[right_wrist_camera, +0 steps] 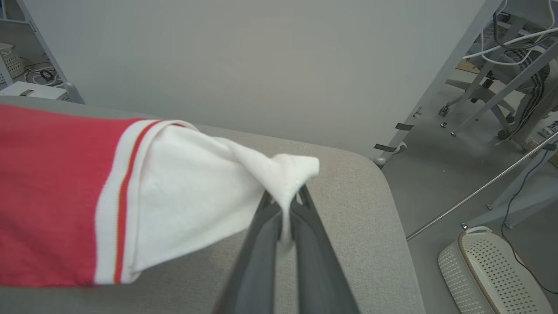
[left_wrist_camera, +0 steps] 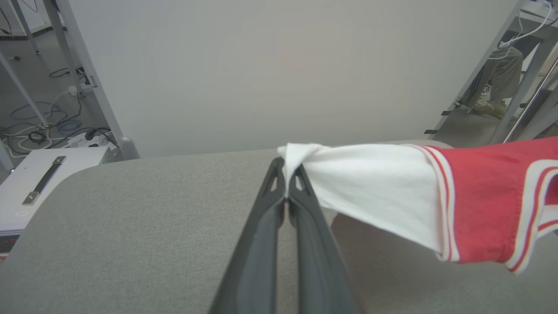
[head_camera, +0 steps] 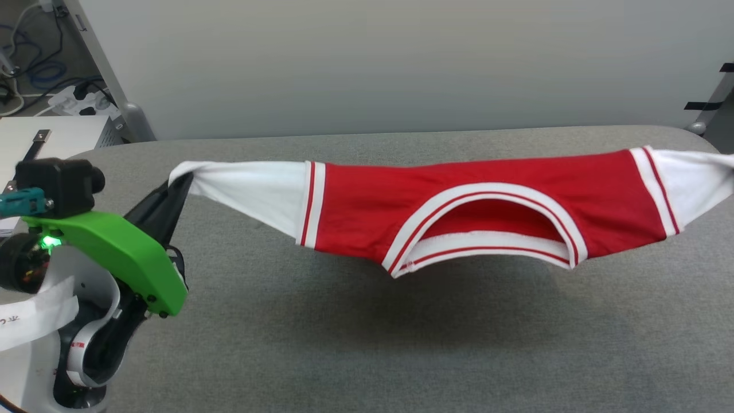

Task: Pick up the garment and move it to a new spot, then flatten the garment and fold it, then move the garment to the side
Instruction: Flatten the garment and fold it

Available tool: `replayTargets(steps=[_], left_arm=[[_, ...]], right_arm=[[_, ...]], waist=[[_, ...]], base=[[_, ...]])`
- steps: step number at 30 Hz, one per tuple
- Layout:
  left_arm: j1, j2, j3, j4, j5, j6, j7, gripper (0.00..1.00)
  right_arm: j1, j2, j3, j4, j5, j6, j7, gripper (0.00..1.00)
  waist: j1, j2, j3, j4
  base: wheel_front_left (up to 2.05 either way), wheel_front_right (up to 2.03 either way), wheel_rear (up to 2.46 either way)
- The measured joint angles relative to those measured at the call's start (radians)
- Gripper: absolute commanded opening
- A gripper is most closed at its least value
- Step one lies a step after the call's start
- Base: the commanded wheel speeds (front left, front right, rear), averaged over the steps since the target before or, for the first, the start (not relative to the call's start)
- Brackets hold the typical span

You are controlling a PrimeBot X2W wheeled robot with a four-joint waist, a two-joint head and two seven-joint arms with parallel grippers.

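Note:
The garment [head_camera: 367,212], a red jersey T-shirt with white sleeves and striped trim, hangs stretched above the grey table [head_camera: 344,344], collar opening sagging toward me. My left gripper [head_camera: 182,182] is shut on the tip of one white sleeve [left_wrist_camera: 370,183]; in the left wrist view its fingers [left_wrist_camera: 285,174] pinch the bunched cloth. In the right wrist view my right gripper [right_wrist_camera: 287,198] is shut on the other white sleeve [right_wrist_camera: 196,196], with cloth caught between the dark fingers. That sleeve runs off the right edge of the head view [head_camera: 705,178].
A pale panel wall [head_camera: 401,63] stands behind the table. A white box with a handle [left_wrist_camera: 39,183] and cables lie on the floor at the left. A white perforated basket [right_wrist_camera: 492,270] and chair legs sit on the floor at the right.

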State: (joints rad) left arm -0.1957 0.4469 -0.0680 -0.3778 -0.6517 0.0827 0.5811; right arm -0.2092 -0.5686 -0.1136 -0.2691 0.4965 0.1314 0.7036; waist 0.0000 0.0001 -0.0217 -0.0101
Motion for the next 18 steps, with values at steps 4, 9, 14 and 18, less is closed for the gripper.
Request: replayTargets(steps=[4, 9, 14, 18], left_arm=[[-0.049, 0.01, 0.012, -0.035, 0.013, -0.001, -0.024, 0.0], [-0.112, 0.007, 0.04, -0.068, 0.011, 0.001, -0.053, 0.0], [-0.19, 0.007, 0.054, -0.072, 0.007, 0.001, -0.072, 0.0], [-0.265, 0.02, 0.067, -0.03, -0.008, -0.007, -0.075, 0.0]], right_arm=[[-0.074, -0.018, -0.007, -0.004, 0.011, 0.0, -0.023, 0.0], [-0.171, -0.029, -0.008, 0.013, 0.019, 0.0, -0.062, 0.0], [-0.271, -0.03, 0.003, 0.054, 0.039, 0.0, -0.098, 0.0], [-0.375, -0.021, 0.019, 0.103, 0.041, 0.0, -0.126, 0.0]], waist=[[0.0, 0.0, 0.001, -0.008], [0.0, 0.0, 0.015, -0.015], [0.0, 0.0, 0.046, -0.019], [0.0, 0.0, 0.087, -0.021]], base=[[0.0, 0.0, 0.0], [0.0, 0.0, 0.0], [0.0, 0.0, 0.0], [0.0, 0.0, 0.0]])
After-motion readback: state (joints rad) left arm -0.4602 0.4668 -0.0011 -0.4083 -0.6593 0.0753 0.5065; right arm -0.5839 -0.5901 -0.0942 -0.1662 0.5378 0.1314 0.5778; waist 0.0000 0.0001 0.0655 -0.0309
